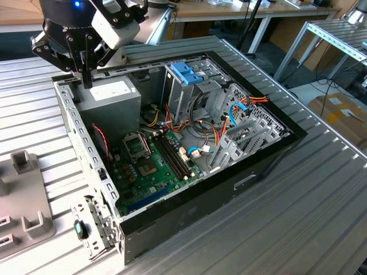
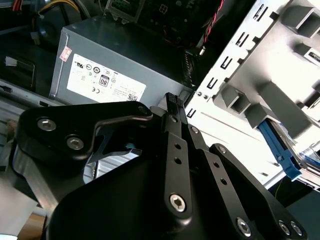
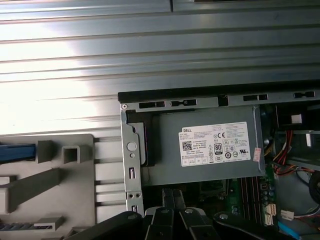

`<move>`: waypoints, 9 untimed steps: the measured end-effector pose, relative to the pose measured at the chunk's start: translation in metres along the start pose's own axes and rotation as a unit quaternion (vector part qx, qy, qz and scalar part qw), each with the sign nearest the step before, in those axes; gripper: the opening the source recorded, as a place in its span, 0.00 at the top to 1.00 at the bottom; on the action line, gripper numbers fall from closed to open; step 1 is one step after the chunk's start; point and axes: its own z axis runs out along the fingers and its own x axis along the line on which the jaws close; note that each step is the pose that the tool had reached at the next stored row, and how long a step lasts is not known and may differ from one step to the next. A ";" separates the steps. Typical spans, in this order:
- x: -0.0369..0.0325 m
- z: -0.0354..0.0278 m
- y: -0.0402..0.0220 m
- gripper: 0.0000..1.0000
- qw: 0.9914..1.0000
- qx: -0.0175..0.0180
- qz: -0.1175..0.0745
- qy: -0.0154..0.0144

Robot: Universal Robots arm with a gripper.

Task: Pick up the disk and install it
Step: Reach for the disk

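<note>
So, the claw [image 1: 86, 82] hangs pinched narrow and empty, right over the grey box [image 1: 109, 103] in the case [image 1: 229, 189] corner. Dropping straight down could ram it into the box or case rim.

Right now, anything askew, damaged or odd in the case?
Nothing stands out. The open computer case lies flat on the table, cables inside it; the gripper hangs shut and empty by the grey power supply.
</note>
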 end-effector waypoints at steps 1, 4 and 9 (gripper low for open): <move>0.0002 0.0000 0.0000 0.89 1.000 0.000 0.000 0.000; 0.0014 0.0000 -0.0001 0.89 1.000 0.000 0.000 0.000; 0.0028 -0.0001 -0.0002 0.89 1.000 0.000 0.000 0.000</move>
